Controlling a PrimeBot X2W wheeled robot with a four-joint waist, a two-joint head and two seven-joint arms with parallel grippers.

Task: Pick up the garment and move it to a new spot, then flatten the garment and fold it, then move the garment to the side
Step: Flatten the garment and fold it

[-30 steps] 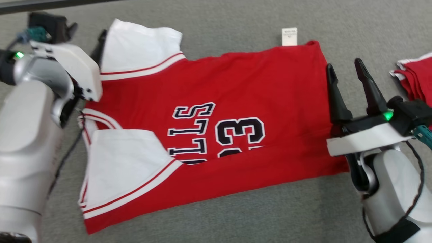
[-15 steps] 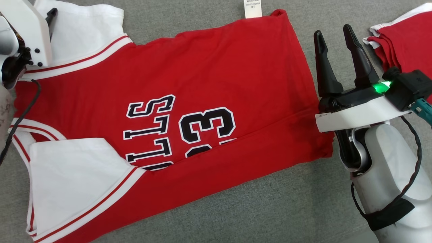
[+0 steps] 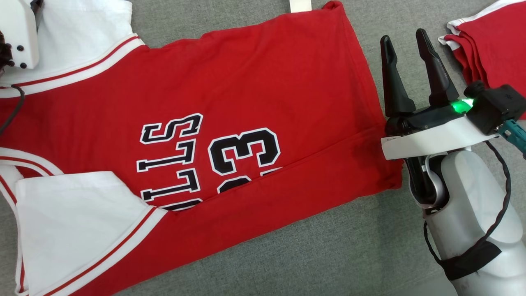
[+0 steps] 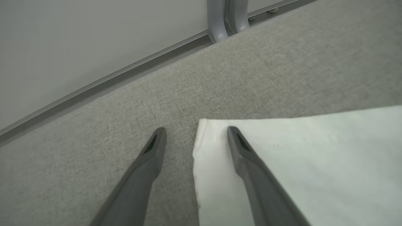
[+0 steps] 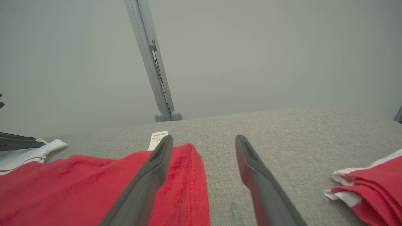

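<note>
The garment (image 3: 246, 94), a red short-sleeved jersey shirt with white sleeves and black, white-outlined lettering, lies spread across the left and centre of the head view. Its near long edge is already turned over the lower part of the lettering, and the near sleeve is laid inward. A small white tag (image 3: 300, 5) sticks out at the top edge of the frame.

The right gripper (image 3: 402, 39) stands just beside the red hem (image 5: 188, 175) at the right of the frame, its jaws wide apart and empty. In its wrist view one finger is over the hem and the other over the grey woven fabric surface (image 3: 328, 255). The left gripper (image 4: 197, 130) is also spread wide and holds nothing; one finger is over the far white sleeve (image 4: 314, 157), the other over bare surface.

I judge that the second long fold comes next. To do it well, each gripper should go down until one finger slides under the cloth edge, then pinch firmly. Both should lift low and together, so the new crease runs straight. The right arm should stay away from the pile of folded red and white clothes (image 3: 493, 41) at the upper right.
</note>
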